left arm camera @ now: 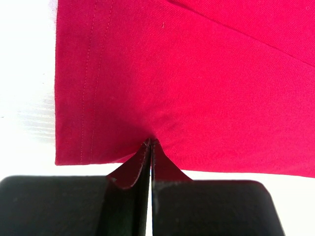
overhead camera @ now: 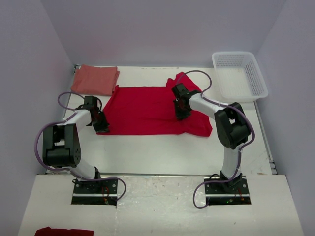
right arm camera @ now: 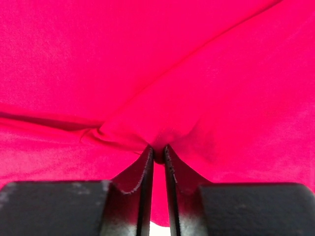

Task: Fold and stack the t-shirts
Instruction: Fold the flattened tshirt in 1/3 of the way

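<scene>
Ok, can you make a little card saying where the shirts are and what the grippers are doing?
red shirt: spread flat, in the middle
salmon shirt: folded, far left
basket: far right
left gripper: shut on red shirt's near edge, by its left corner
right gripper: shut on a bunch of red shirt, right side

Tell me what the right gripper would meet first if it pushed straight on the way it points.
The bright red t-shirt: the right gripper pinches a fold of it, pointing down. Likely the table lies just beneath, though depth is unclear.
</scene>
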`<action>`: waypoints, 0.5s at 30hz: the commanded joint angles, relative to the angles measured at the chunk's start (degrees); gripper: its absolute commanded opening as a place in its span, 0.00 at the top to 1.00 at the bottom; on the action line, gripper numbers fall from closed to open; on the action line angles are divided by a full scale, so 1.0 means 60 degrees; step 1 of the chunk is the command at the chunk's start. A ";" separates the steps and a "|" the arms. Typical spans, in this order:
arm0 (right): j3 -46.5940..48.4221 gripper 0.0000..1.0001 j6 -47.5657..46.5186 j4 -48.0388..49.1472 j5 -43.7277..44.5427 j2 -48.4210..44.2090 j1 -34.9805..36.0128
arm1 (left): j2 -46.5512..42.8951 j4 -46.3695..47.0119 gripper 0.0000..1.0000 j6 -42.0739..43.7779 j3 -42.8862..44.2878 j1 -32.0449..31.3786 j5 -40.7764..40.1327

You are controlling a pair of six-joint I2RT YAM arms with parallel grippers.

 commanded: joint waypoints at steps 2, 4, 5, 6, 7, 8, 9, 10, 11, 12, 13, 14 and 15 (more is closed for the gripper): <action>0.1127 0.83 -0.0238 -0.0453 0.0669 -0.0481 0.0064 | -0.0153 0.0339 1.00 0.0240 -0.0094 0.0023 0.0192; 0.1422 0.83 -0.0340 -0.0644 0.0743 -0.0394 0.0093 | -0.0153 0.0324 1.00 0.0240 -0.0094 0.0038 0.0192; 0.1684 0.83 -0.0384 -0.0644 0.0714 -0.0350 0.0108 | -0.0153 0.0339 1.00 0.0240 -0.0109 0.0023 0.0177; 0.1861 0.83 -0.0486 -0.0659 0.0641 -0.0291 0.0108 | -0.0138 0.0339 1.00 0.0240 -0.0123 0.0038 0.0177; 0.2022 0.83 -0.0545 -0.0644 0.0597 -0.0059 0.0108 | -0.0138 0.0339 1.00 0.0240 -0.0138 0.0038 0.0192; 0.2444 0.83 -0.0662 -0.0644 0.0495 0.0118 0.0094 | -0.0109 0.0339 1.00 0.0240 -0.0124 0.0038 0.0206; 0.2695 0.82 -0.1011 -0.0499 0.0305 0.0323 0.0108 | -0.0094 0.0353 1.00 0.0255 -0.0138 0.0023 0.0236; 0.2973 0.79 -0.1203 -0.0295 -0.0103 0.0571 0.0108 | -0.0094 0.0382 1.00 0.0255 -0.0167 0.0023 0.0265; 0.3773 0.74 -0.1466 0.0128 -0.0324 0.1284 0.0079 | -0.0065 0.0397 1.00 0.0255 -0.0153 0.0023 0.0309; 0.4477 0.65 -0.1962 0.0016 -0.0443 0.1784 0.0079 | -0.0036 0.0397 1.00 0.0269 -0.0167 0.0009 0.0411; 0.5282 0.54 -0.1981 -0.0362 -0.0009 0.2297 0.0079 | -0.0036 0.0412 1.00 0.0270 -0.0182 0.0009 0.0426; 0.5943 0.51 -0.1938 -0.0583 0.0170 0.2708 0.0050 | -0.0036 0.0412 1.00 0.0270 -0.0182 -0.0020 0.0426; 0.5688 0.48 -0.1821 -0.0368 0.0302 0.2524 0.0050 | -0.0079 0.0397 1.00 0.0284 -0.0211 -0.0021 0.0470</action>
